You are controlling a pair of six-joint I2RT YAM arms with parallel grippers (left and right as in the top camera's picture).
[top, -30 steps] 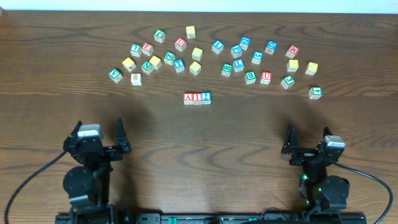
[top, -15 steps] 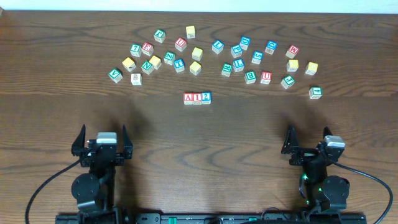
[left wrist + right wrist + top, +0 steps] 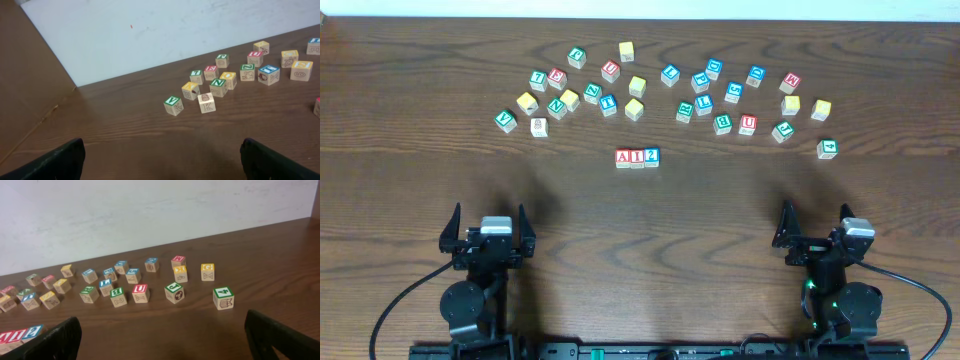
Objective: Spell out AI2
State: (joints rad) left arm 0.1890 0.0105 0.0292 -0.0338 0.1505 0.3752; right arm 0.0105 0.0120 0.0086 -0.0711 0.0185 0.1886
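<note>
Row: A block (image 3: 623,157), I block (image 3: 637,157) and 2 block (image 3: 651,156) are set touching, side by side, on the bench (image 3: 720,205).
Left pincer (image 3: 488,216): held apart.
Right pincer (image 3: 816,216): held apart.

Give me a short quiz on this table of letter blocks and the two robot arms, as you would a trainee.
1. True or false: the A cube, I cube and 2 cube lie side by side in one row, apart from the scattered cubes.
2. The left gripper and right gripper are: (a) both open and empty, (b) both shut on cubes, (c) one open, one holding a cube?
3. What colour frames the 4 cube, the outermost block on the right arm's side?
Key: 1 true; 2 a; 3 green.
</note>
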